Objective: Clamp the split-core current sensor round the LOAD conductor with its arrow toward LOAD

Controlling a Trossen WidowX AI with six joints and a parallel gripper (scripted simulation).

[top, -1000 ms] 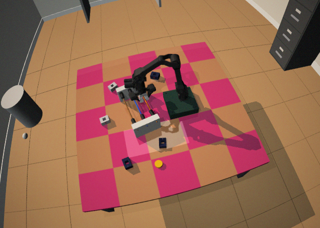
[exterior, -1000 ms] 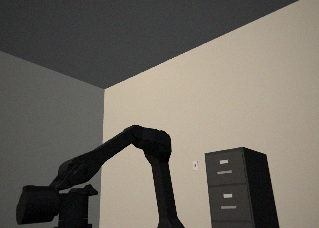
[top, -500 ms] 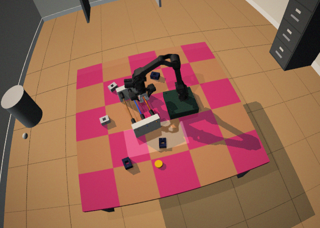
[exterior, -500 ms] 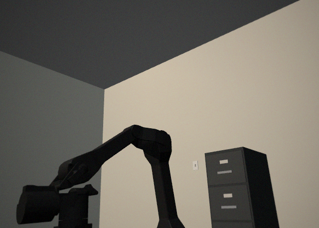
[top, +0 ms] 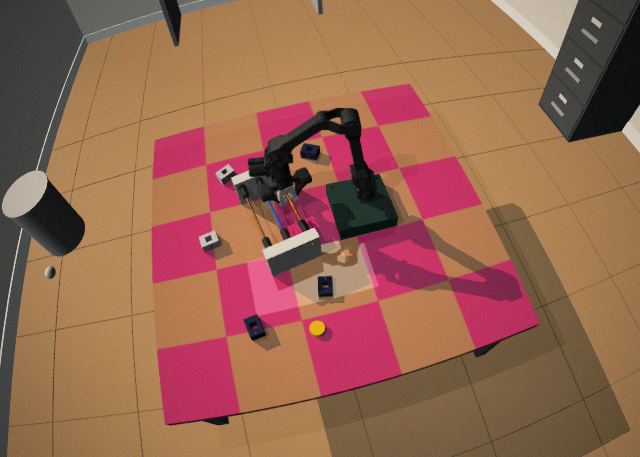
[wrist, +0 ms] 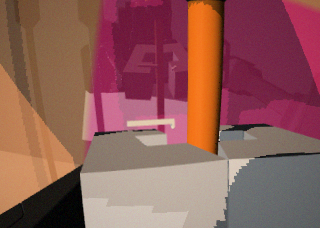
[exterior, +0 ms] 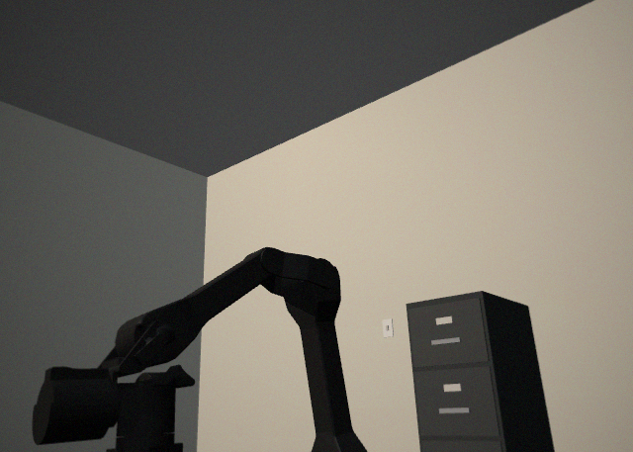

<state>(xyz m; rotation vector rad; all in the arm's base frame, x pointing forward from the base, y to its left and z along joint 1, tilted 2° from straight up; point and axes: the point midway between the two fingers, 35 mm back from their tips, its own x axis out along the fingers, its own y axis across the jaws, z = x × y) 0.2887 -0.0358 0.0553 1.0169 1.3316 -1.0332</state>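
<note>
Gripping the grey sensor point(top: 283, 197) point(wrist: 155, 173), the fingers point(top: 287, 187) are seen at the orange wire point(top: 293, 205) point(wrist: 205, 73), upper centre of the worktop point(top: 356, 338).

The current sensor point(top: 282, 198) point(wrist: 155, 188) is a pale grey, blocky thing, held by the tool above the desk, between its middle and its upper-left corner as seen from overhead. Its two halves stand either side of an orange conductor point(top: 295, 206) point(wrist: 205, 78), a thin seam showing between them; I can't make out the latch or arrow. The smooth, straight conductor runs above the desk, its LOAD marking unreadable.
</note>
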